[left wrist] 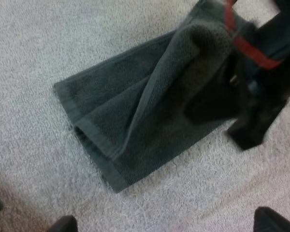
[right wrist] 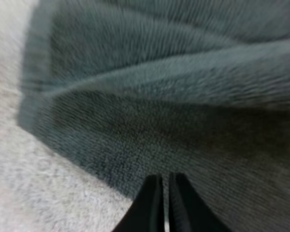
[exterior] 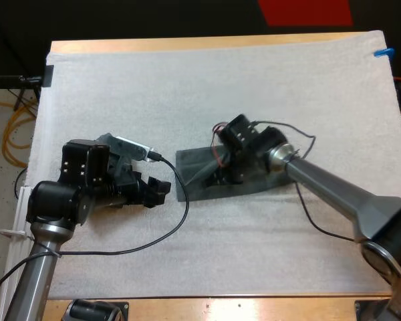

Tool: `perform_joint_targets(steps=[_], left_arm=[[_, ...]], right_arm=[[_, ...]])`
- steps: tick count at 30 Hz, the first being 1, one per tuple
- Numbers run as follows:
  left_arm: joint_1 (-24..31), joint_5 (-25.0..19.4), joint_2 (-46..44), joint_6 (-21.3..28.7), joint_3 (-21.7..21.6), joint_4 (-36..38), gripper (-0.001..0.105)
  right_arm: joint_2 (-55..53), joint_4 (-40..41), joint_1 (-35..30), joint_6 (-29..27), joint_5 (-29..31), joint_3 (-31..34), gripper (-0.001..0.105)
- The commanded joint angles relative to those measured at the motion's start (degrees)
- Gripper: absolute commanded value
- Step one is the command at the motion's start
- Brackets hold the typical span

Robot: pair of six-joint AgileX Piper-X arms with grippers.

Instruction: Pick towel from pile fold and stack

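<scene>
**Left end effector** (exterior: 158,191): fingers spread wide, holding nothing and touching nothing. It sits high over the white mat (exterior: 220,87), just beside the towel's near-left corner and facing it. In the left wrist view the two fingertips (left wrist: 64,225) stand well apart, with bare mat between them and the towel ahead.

**Right end effector** (right wrist: 163,193): fingers pressed almost together, with only a thin slit between them. The tips are down at the towel's surface near its edge. No fabric is seen between the fingers, and they pinch no cloth.

**Towel** (exterior: 195,175): dark grey-green, a single piece lying near the middle of the mat between the two arms. It is partly folded, and a raised ridge of cloth runs from its left hem up toward the right arm's wrist. The hemmed corner lies flat on the mat.

**Table** (exterior: 187,45): wooden, with its far and near edges showing beyond the mat.

**Left arm:** enters from the lower left, with the wrist bent to point right across the mat.

**Right arm:** reaches in from the right edge, angled down and left, with its wrist over the towel's right half.
</scene>
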Motion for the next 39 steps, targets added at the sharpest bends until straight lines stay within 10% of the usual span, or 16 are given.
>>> perform_joint_targets(steps=[1,22,30,39], left_arm=[[-0.26,0.34,-0.34,-0.36,-0.04,0.44,0.069],[-0.26,0.34,-0.34,-0.36,-0.04,0.15,0.069],[-0.26,0.34,-0.34,-0.36,-0.04,-0.23,0.069],[-0.26,0.34,-0.34,-0.78,-0.04,-0.20,0.069]], right_arm=[[0.64,-0.64,0.37,0.10,-0.54,-0.34,0.000],[2.69,-25.68,-3.82,14.28,10.04,-8.84,0.002],[-6.52,-19.22,-12.71,11.38,6.97,-8.86,0.078],[-12.14,0.68,-26.35,1.55,7.13,-8.86,0.074]])
